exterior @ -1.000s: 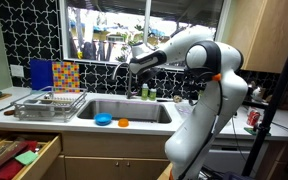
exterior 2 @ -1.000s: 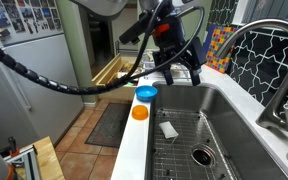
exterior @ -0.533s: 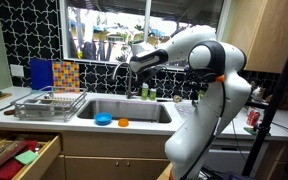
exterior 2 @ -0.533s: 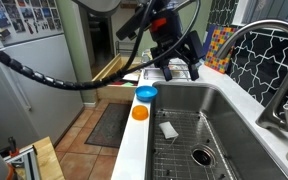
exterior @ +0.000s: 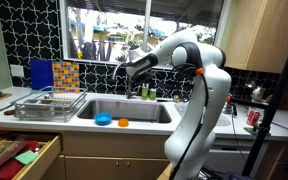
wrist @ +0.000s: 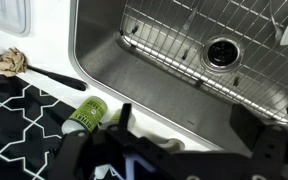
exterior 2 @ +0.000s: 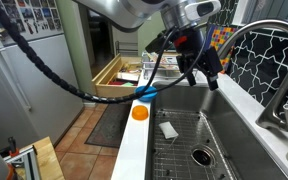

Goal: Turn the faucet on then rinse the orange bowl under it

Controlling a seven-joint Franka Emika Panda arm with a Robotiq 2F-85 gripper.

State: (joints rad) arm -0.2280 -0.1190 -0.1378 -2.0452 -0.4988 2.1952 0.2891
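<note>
The silver faucet with its arched spout stands behind the sink in both exterior views [exterior: 123, 76] [exterior 2: 256, 48]. The small orange bowl [exterior: 123, 123] [exterior 2: 139, 113] sits on the sink's front counter edge, next to the larger blue bowl [exterior: 103, 120] [exterior 2: 146, 93]. My gripper [exterior: 131, 66] [exterior 2: 206, 74] [wrist: 189, 125] is open and empty. It hangs above the back of the sink, close to the faucet and far from the orange bowl. In the wrist view its two dark fingers frame the sink's back rim; neither bowl shows there.
The steel sink [wrist: 154, 60] holds a wire grid and a drain [wrist: 222, 52]. A green bottle [wrist: 87, 115] stands on the back ledge. A dish rack [exterior: 48, 104] is beside the sink. A drawer [exterior: 19, 155] stands open below the counter.
My gripper has moved across the sink toward the back wall and the faucet, and the arm has stretched out further. The bowls have not moved.
</note>
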